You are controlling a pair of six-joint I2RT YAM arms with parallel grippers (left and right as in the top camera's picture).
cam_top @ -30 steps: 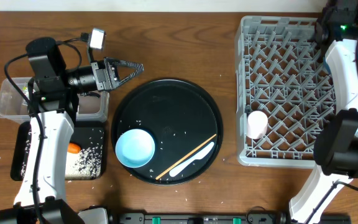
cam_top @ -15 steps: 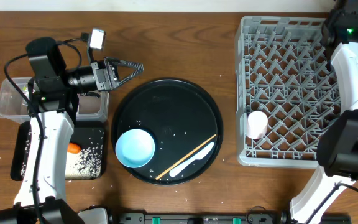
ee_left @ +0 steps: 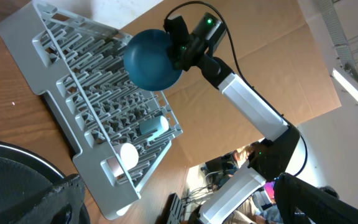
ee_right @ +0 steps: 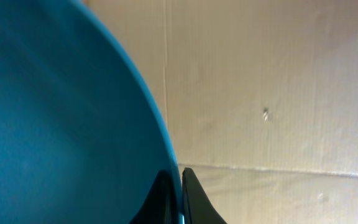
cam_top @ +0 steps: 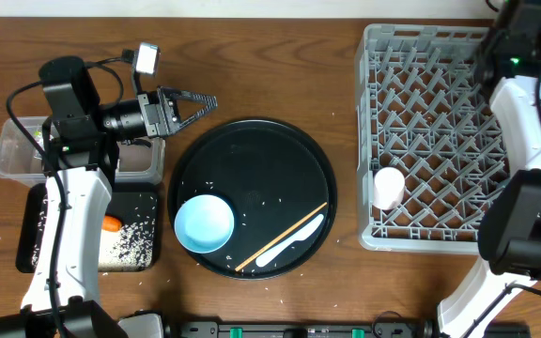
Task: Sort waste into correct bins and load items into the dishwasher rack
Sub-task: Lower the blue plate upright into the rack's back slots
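My right gripper [ee_right: 180, 186] is shut on the rim of the dark-blue plate [ee_right: 61, 118]. In the left wrist view it holds the plate [ee_left: 153, 60] upright above the far side of the grey dishwasher rack [cam_top: 430, 141]. A white cup [cam_top: 389, 185] lies in the rack, and the left wrist view also shows a light blue cup [ee_left: 151, 127] there. My left gripper [cam_top: 207, 108] hangs open and empty beyond the round black tray [cam_top: 252, 150]. That tray carries a light-blue bowl [cam_top: 204, 223], a white knife [cam_top: 289, 242] and a chopstick [cam_top: 285, 235].
A clear tub [cam_top: 17, 150] sits at the left edge under my left arm. In front of it, the flat black tray [cam_top: 139, 202] holds white grains and an orange carrot [cam_top: 111, 223]. A few grains lie scattered on the round tray.
My right wrist has shifted slightly left above the rack's far right corner. My left arm and everything on the table stay where they were.
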